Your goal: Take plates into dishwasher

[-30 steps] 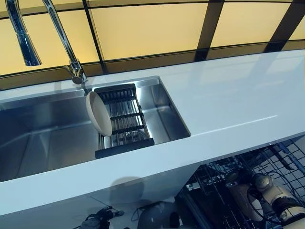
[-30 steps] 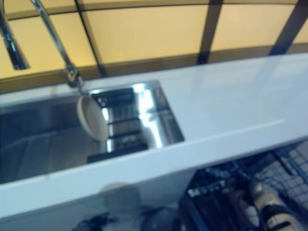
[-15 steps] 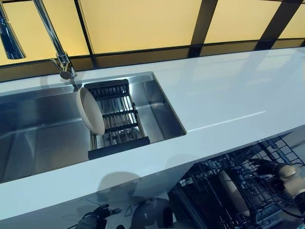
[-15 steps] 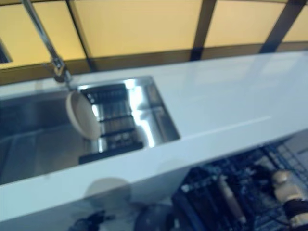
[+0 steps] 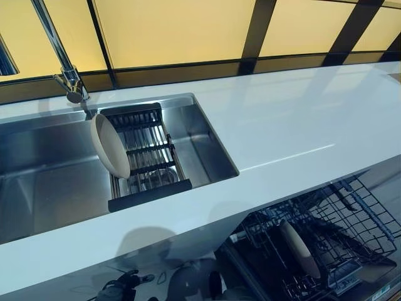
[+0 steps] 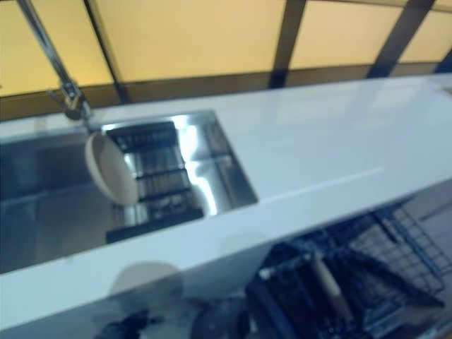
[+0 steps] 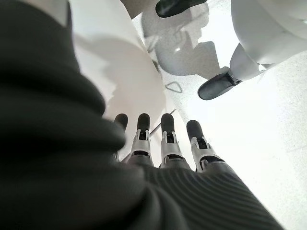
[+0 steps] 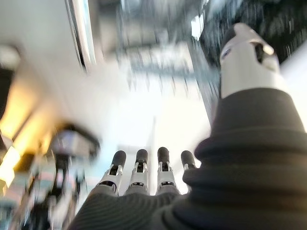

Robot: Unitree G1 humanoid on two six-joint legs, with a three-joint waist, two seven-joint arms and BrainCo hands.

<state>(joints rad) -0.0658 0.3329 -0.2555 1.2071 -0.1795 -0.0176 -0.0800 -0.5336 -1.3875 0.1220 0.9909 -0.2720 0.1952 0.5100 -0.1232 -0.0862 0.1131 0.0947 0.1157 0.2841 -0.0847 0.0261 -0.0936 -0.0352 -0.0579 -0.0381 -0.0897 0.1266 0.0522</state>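
A beige plate (image 5: 111, 146) stands on edge in a black ribbed rack (image 5: 147, 157) inside the steel sink (image 5: 44, 188). A second beige plate (image 5: 299, 249) stands upright between the tines of the dishwasher's wire rack (image 5: 366, 219), low down under the counter's front edge. Neither hand is at a plate. My right hand (image 8: 139, 172) shows only in the right wrist view, fingers straight and holding nothing. Seen in its own wrist view, my left hand (image 7: 168, 139) hangs with straight fingers over the pale floor, also empty.
A white counter (image 5: 301, 125) runs to the right of the sink, backed by yellow panels with dark frames. A chrome tap (image 5: 62, 69) rises at the sink's back edge. The open dishwasher rack juts out below the counter at the lower right.
My right hand, at the plate in the dishwasher rack a second ago, has let go and drawn out of the eye views. The plate stays standing there. The camera has shifted.
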